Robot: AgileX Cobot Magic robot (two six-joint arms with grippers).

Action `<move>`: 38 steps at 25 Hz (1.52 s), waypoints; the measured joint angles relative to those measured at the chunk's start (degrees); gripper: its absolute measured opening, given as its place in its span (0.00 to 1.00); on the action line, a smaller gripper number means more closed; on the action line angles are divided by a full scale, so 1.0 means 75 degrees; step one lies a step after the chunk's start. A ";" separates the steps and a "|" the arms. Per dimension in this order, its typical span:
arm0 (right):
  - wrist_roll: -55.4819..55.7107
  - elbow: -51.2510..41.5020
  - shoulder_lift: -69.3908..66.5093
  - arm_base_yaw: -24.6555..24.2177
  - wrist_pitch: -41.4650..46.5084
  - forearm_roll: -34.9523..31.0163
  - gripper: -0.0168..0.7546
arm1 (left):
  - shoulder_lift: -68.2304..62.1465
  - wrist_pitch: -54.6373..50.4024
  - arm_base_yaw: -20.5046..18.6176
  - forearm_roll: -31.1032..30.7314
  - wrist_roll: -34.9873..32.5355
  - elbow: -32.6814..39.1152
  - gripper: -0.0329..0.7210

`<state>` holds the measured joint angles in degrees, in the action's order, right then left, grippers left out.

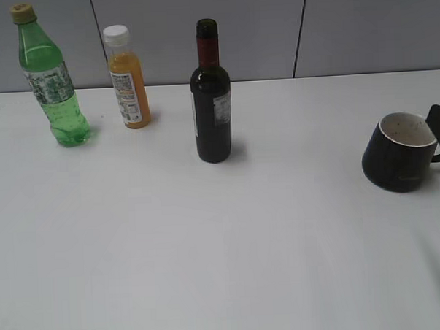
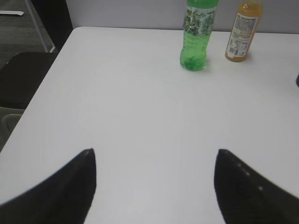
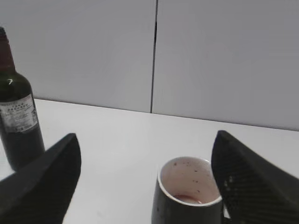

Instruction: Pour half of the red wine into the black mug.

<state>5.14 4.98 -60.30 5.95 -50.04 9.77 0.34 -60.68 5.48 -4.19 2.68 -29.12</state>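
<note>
Logging from my station: wine bottle [image 1: 211, 99] upright at centre, uncapped for pouring; black mug [image 1: 400, 151] far right, upright, a little red inside, right gripper [image 3: 145, 179] spread wide short of it; left gripper [image 2: 154, 184] wide, empty, over bare table [image 1: 210, 268].

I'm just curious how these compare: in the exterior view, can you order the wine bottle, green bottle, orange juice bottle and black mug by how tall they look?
1. Wine bottle and green bottle: alike, too close to rank.
2. Orange juice bottle.
3. Black mug, upright, partly cut off at the right edge.
</note>
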 joint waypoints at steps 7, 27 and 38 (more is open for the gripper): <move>0.0050 -0.0598 -0.0881 0.0000 -0.1443 0.0010 0.89 | 0.0000 0.0000 0.0000 0.0000 0.0000 0.0000 0.82; -0.0277 -0.0688 -0.2268 -0.0580 -0.2460 -0.0244 0.89 | 0.0000 0.0000 0.0000 0.0000 0.0000 0.0000 0.82; -0.0302 -0.0333 -0.4153 -0.2848 -0.2532 0.1391 0.89 | 0.0000 0.0000 0.0000 0.0000 0.0000 0.0000 0.82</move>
<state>2.88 2.48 -91.44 -15.41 -69.02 20.20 0.34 -60.68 5.48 -4.19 2.68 -29.12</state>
